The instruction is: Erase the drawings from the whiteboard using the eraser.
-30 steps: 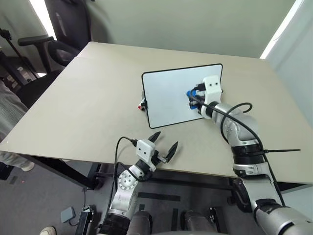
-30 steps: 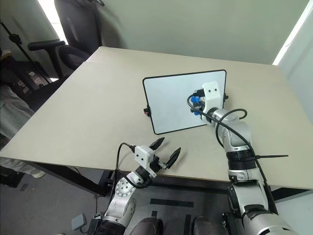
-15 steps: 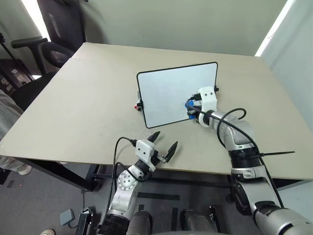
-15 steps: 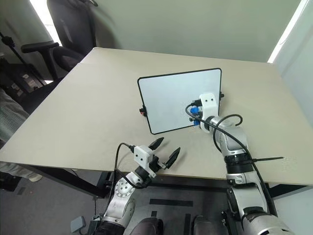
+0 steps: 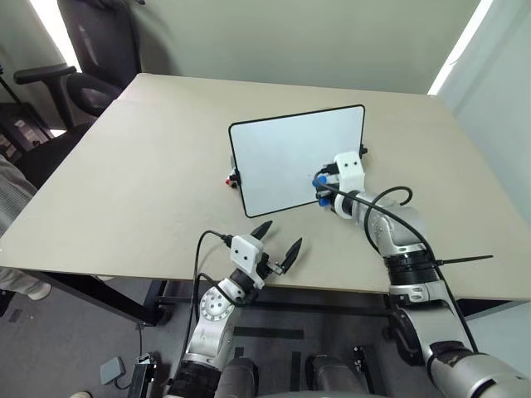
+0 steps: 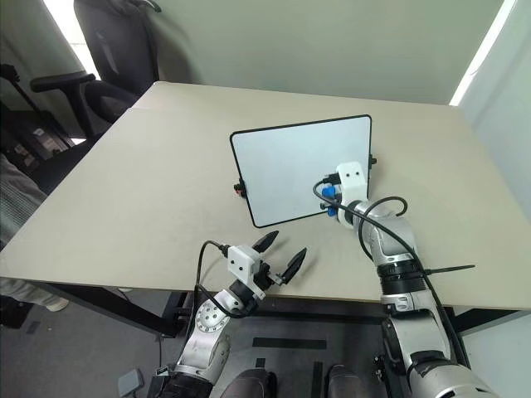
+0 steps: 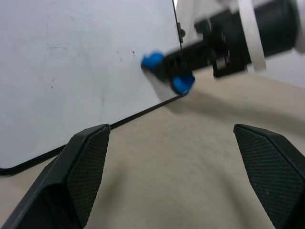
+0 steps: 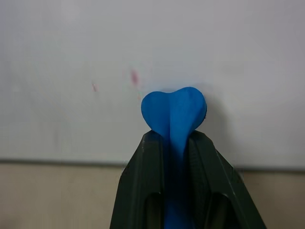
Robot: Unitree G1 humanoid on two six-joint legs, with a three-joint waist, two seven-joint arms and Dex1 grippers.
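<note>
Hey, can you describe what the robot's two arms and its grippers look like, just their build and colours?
Both arms are silver-grey metal with black joint bands. Each wrist carries a white boxy housing with two small dark dots, and a black cable loops along each forearm. The left gripper and right gripper each have two black, tapered fingers with finely textured pads.

Beige table [image 5: 149, 166], black office chair [image 5: 99, 50], grey floor [image 5: 75, 348]

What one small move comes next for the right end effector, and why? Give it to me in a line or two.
Probably a short wipe across the faint red specks just beside the eraser. The right end effector is shut on the eraser, pinching it, at the whiteboard near its lower edge, and those small marks remain on the surface. The left end effector is open, off the board.
</note>
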